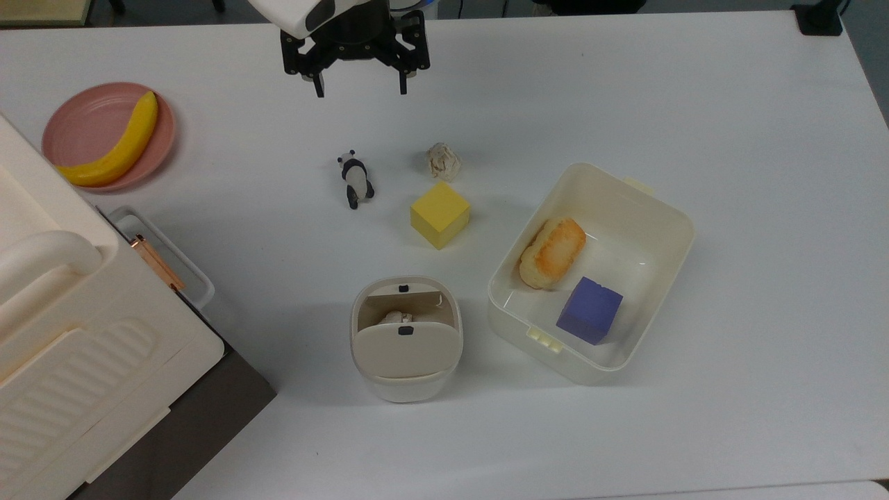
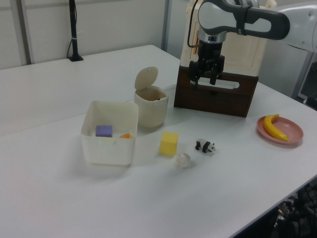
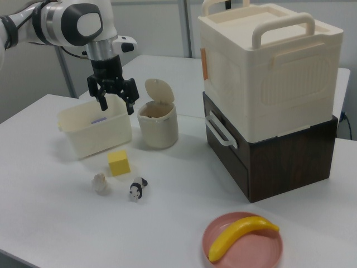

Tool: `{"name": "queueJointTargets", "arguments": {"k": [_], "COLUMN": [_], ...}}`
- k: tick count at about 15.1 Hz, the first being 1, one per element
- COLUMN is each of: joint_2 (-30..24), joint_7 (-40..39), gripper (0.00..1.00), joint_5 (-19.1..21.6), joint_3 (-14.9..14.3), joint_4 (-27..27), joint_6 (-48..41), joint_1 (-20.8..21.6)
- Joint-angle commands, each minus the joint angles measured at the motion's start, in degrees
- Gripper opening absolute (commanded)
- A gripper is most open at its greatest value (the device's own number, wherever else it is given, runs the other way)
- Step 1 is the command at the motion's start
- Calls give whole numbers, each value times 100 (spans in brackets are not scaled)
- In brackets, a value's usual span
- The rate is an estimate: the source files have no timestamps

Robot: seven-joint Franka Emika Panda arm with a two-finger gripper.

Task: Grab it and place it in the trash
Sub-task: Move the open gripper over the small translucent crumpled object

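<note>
The small wrinkly off-white paper ball (image 1: 444, 161) sits just beside a smooth yellow cube (image 1: 439, 214), near a panda figurine (image 1: 356, 179); the black two-finger gripper (image 1: 360, 90) hangs spread wide.

arm: cut off by the top view's upper edge just above the gripper (image 1: 360, 89); cut by the left view's right edge and the right view's left edge.
storage box (image 1: 62, 333): runs off the top view's left and bottom edges.
bin (image 1: 405, 338) contents: a pale scrap shows under the tilted lid, too small to identify.
tub (image 3: 95, 132) contents: in the right view the wall hides all but a sliver of the purple block (image 3: 99, 120).
bread (image 2: 126, 135): mostly hidden behind the tub wall in the left view.
</note>
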Motion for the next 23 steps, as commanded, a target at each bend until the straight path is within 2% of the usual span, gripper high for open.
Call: {"name": "queueJointTargets", "arguments": {"k": [1,8,9,11,14,15,16,20,22,23], "joint_2": [-117,-108,-108,-108,-108,-108,-99,-64,-82,-90], "joint_7": [288,220,159,44,-184,-228,-246,-448,-806,-1052], "gripper": [100,100,96,73,22,8,1,0,0,12], "joint_5": [108,108,108,108,117,117,126,126,126,126], "joint_3": [-10,-19,-19,-19,-19,-19,-19,-19,-19,-19], "joint_4": [-120,-112,-111,-120,-120,-112,-120,-138,-234,-356], "joint_6": [-89,-63,-63,-63,-45,-36,-19,-19,-89,-98], "joint_1": [-84,-94,-94,-103,-103,-112,-120,-120,-112,-112]}}
